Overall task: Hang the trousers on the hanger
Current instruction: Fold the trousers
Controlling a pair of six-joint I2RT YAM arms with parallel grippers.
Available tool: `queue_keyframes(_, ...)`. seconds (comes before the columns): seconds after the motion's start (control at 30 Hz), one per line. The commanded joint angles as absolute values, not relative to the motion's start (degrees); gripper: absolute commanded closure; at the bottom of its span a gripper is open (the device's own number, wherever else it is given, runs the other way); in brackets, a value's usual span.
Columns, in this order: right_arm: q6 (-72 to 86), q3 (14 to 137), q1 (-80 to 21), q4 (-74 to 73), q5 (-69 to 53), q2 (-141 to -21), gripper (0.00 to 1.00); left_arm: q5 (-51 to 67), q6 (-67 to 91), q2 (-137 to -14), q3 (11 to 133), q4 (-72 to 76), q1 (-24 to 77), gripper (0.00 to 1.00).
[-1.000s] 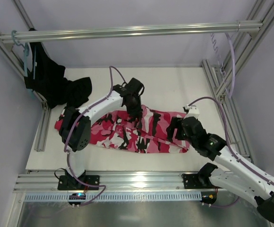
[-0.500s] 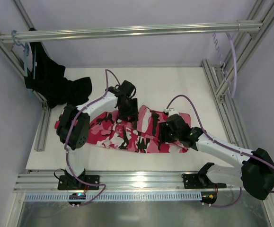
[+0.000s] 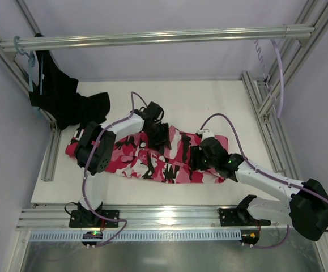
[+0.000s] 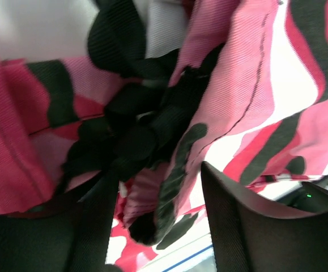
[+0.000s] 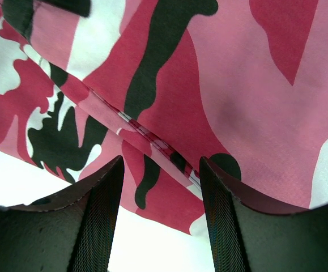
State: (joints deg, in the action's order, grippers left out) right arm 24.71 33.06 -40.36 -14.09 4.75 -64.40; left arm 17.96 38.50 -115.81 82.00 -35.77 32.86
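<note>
On the white table (image 3: 209,102), the trousers (image 3: 135,161) lie crumpled.
Left gripper (image 4: 158,170) is spread around a bunched fold; right gripper (image 5: 161,161) is spread over flat cloth. The hanger (image 3: 278,85) hangs from the frame (image 3: 152,37), well apart.

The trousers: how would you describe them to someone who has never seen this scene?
Look at the white table, in its middle. The trousers lie there crumpled, in pink, crimson, white and black camouflage; the garment at the far left is plain black.
</note>
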Motion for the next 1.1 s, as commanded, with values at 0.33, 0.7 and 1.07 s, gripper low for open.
queue_keyframes(0.33,26.0,31.3,-40.4,-9.8,5.4,-65.3,0.42,26.3,40.2,-117.4,80.2,-27.4,32.6,0.68)
queue_keyframes(0.7,29.7,36.0,-39.6,-20.1,7.3,-56.3,0.34,15.9,41.6,-108.2,80.6,-36.8,32.6,1.00)
queue_keyframes(1.07,33.6,40.7,-33.1,-25.3,8.0,-54.9,0.13,-10.7,33.7,-96.7,86.8,-63.5,29.5,1.00)
